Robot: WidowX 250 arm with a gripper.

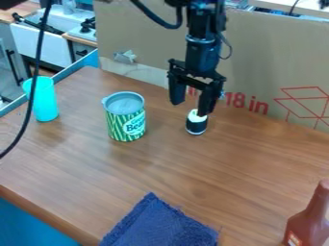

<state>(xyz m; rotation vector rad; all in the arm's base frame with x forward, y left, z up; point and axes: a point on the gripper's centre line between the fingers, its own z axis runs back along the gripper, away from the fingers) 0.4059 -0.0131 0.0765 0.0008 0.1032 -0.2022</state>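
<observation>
Black robot arm (200,24) with a cylindrical wrist (202,47). A thick black cable (152,18) curves alongside; the black gripper (189,108) has two blocky fingers (177,91).

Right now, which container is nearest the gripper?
The small black jar with the white top, close by the gripper; the striped can, cup and bottle stand farther off.

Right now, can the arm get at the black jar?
Probably yes: the pincer hangs open just above the jar, and the can stands clear to one side. One finger overlaps the white top in this view, so it may need a small shift before closing.
</observation>
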